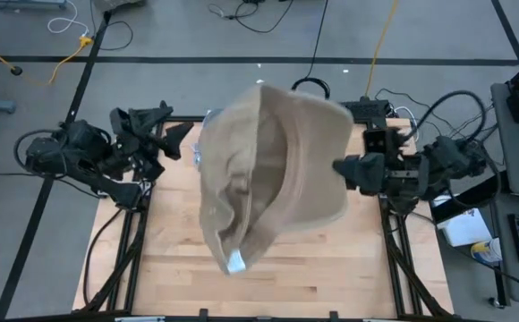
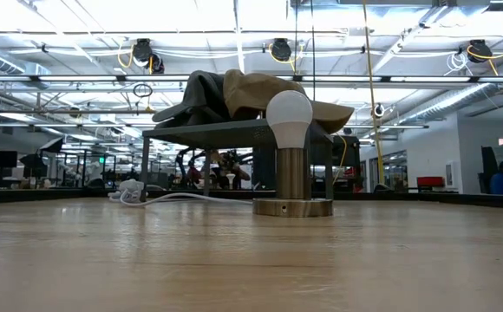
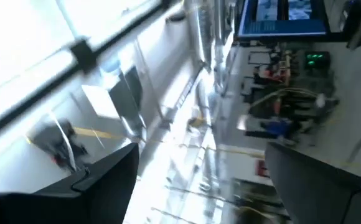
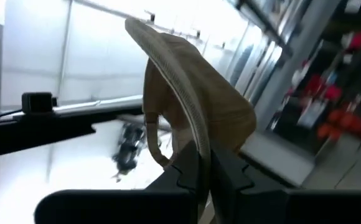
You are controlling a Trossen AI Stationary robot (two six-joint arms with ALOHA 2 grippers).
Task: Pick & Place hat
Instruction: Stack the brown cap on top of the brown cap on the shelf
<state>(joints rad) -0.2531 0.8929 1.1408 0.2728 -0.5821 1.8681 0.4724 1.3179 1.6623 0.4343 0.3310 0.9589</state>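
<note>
Right gripper (image 1: 338,167) is clamped on the hat's (image 1: 273,170) brim edge, hat lifted high over the table (image 1: 331,268). Slippage could be caused by so thin a pinch. Left gripper (image 1: 172,134) is wide open.

Tan hat (image 1: 273,170), plain, no pattern, small pale tag at low edge. Dark, near-black right gripper (image 1: 338,167) and left gripper (image 1: 172,134). Light wood table (image 1: 304,268), plank-striped. White bulb (image 2: 289,111) on brushed metal base (image 2: 292,206). Yellow cable (image 1: 63,61) on grey floor.
</note>
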